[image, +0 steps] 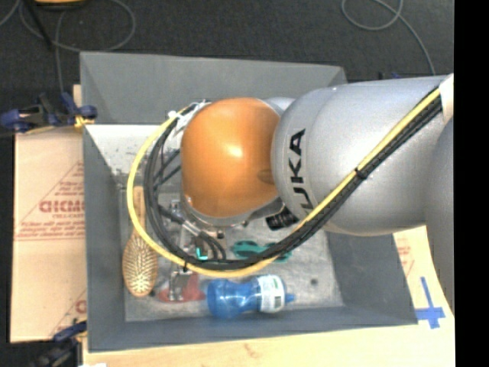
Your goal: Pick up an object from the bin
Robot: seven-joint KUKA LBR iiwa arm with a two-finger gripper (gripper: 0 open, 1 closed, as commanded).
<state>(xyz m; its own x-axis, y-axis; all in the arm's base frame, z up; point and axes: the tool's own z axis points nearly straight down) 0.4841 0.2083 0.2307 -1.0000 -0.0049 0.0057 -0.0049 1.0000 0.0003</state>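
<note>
The grey bin [103,228] holds a few loose things along its near side. Farthest left lies a wooden brush [141,264] with an oval, bristled head. Its long axis runs from near to far, with the head toward the near wall and the thin handle pointing at the far wall, close to the left wall.

Just right of the brush head, the gripper [177,285] hangs low over the floor, right above a red thing [191,290]. The red thing looks flat and low, and lies between the brush and a bottle. Most of it is hidden under the metal parts, so its shape and direction cannot be told. Whether the claw is spread or pressed together cannot be told either, nor whether it touches the red thing.

Next comes the blue bottle [233,298], lying on its side near the front wall. Its long axis runs left to right, with the white-labelled end to the right. Behind it a green thing [250,248] peeks out from under the yellow and black cables [145,205]. Above these are the orange cover [225,155] and the silver arm [359,159].
</note>
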